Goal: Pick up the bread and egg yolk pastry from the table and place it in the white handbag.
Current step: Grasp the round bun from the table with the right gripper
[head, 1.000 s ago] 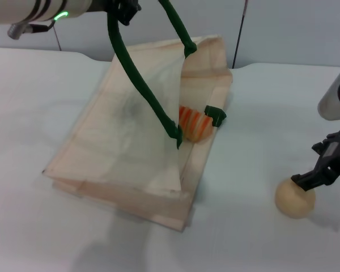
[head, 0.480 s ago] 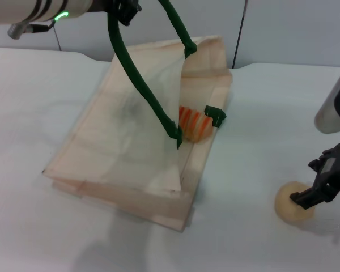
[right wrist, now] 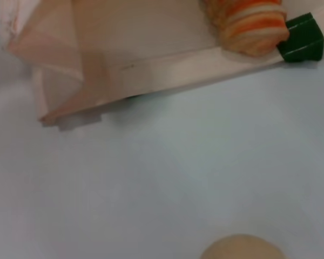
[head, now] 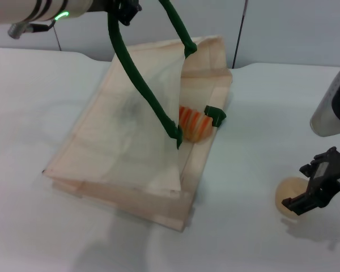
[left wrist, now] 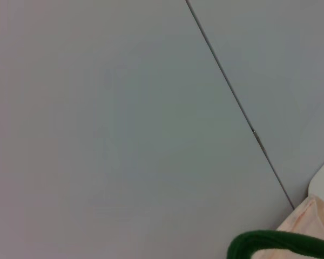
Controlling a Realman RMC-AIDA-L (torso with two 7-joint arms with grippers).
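- right gripper (head: 320, 187): jaws straddle the egg yolk pastry (head: 290, 194) from its outer side, apparently parted; whether they grip it i cannot tell.
- the pastry sits on the counter (head: 255, 141), well right of the white handbag (head: 130, 141).
- left gripper (head: 122, 8) lifts a green handle (head: 137, 76); jaw state unclear.
- the bread (head: 194, 123) lies inside the bag mouth.
- both the head view and the right wrist view show the bread's striped end (right wrist: 251, 24).

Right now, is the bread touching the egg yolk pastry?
Apart. The head view shows the bread inside the white handbag and the egg yolk pastry across bare table.
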